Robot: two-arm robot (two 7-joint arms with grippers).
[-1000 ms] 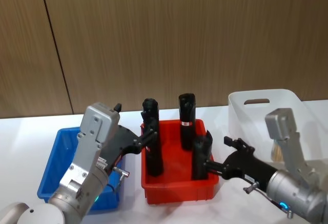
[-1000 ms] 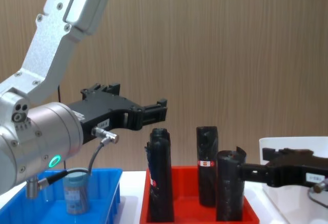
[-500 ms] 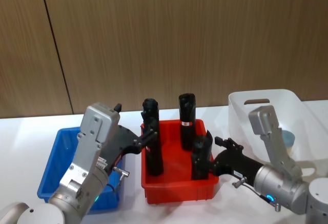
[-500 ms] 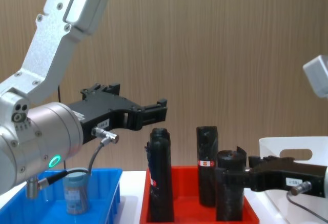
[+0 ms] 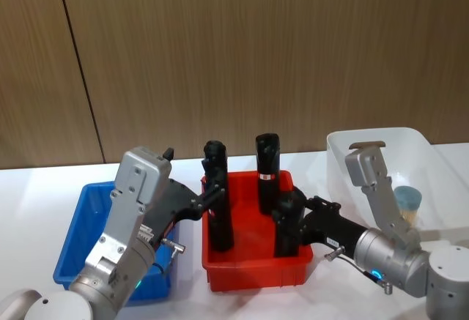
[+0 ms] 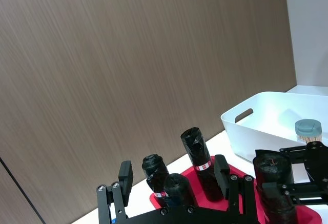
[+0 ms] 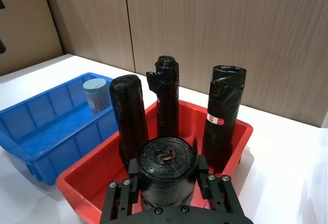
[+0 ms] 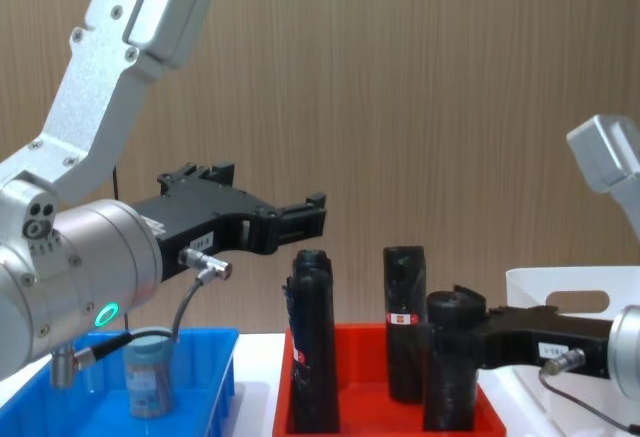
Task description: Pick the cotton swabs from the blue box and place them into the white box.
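Right gripper spread around a tall black wrapped roll in the red tray. Close on the roll and lift it out of the tray; a grey-lidded clear swab jar in the bright blue bin, far edge. Left gripper open, empty. One jar sits in the white bin.

Two silver-grey metal arms with black grippers

The boxy brushed-silver left arm shows round screw heads, a green ring light at 7 o'clock on its cylinder, a steel plug and grey cable; the matt-black left gripper carries a white label. The silver right arm has a blue-green light and a black right gripper.
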